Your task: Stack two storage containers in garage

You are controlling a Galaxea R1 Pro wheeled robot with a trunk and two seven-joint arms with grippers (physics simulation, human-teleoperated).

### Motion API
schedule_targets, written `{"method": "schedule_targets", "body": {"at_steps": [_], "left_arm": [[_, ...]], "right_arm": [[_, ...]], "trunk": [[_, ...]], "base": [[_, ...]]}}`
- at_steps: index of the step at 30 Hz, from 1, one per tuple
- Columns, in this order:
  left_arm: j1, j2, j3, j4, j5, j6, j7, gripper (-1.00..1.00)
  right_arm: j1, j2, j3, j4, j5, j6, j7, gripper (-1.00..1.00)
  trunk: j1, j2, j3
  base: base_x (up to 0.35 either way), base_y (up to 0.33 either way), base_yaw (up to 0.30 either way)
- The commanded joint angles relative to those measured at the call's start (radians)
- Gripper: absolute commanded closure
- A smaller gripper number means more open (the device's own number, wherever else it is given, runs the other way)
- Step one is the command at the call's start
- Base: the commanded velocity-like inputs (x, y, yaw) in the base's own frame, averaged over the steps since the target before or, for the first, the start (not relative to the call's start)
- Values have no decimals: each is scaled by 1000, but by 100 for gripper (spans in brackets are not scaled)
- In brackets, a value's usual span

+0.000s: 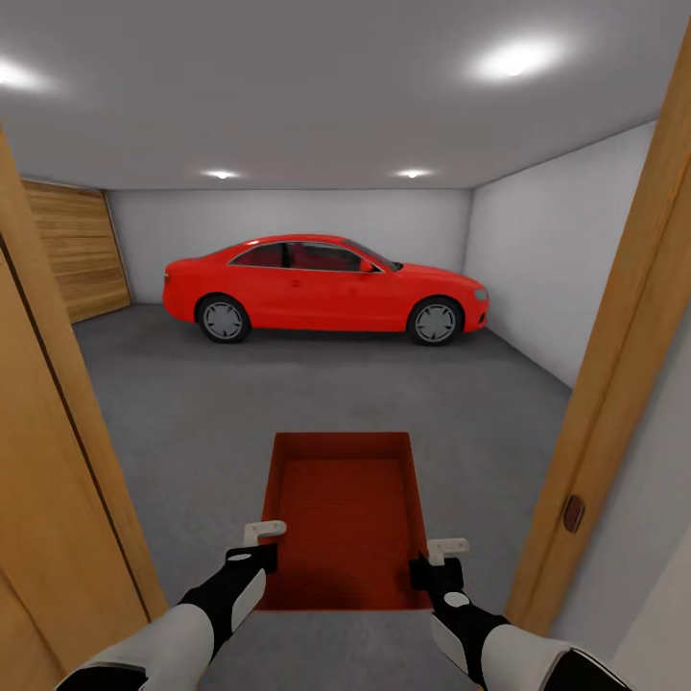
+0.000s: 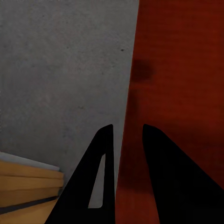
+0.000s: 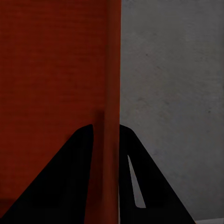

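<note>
One orange-red lidless storage container [image 1: 345, 518] hangs level above the dark grey floor [image 1: 192, 413] at the garage doorway, held between both arms. My left gripper [image 1: 261, 557] is shut on its left wall, my right gripper [image 1: 427, 568] on its right wall. In the left wrist view, the black fingers of the left gripper [image 2: 127, 140] straddle the wall of the container [image 2: 182, 70]. Likewise, in the right wrist view the right gripper [image 3: 106, 135] pinches the thin wall of the container [image 3: 56, 70]. The living room is out of view.
A red car [image 1: 326, 288] is parked across the back of the garage. Orange-wood door posts stand close at the left [image 1: 58, 461] and the right [image 1: 614, 384]. A striped wooden door [image 1: 82, 250] covers the far left wall. Speckled concrete [image 3: 172, 70] spreads ahead.
</note>
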Motion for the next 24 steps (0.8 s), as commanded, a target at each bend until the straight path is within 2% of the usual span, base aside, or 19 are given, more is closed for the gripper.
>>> {"method": "schedule_targets", "body": {"at_steps": [1, 9, 24], "left_arm": [[-1, 61, 45, -5, 37, 7, 8, 100], [-1, 61, 47, -6, 37, 7, 8, 100], [-2, 61, 47, -7, 37, 7, 10, 100]], "right_arm": [[0, 0, -33, -2, 9, 2, -1, 100], [0, 0, -33, -2, 9, 3, -1, 100], [0, 0, -33, -2, 9, 2, -1, 100]], "trunk": [[0, -1, -1], [0, -1, -1], [0, -1, -1]], "base": [[0, 7, 0], [57, 2, 0], [303, 0, 0]]}}
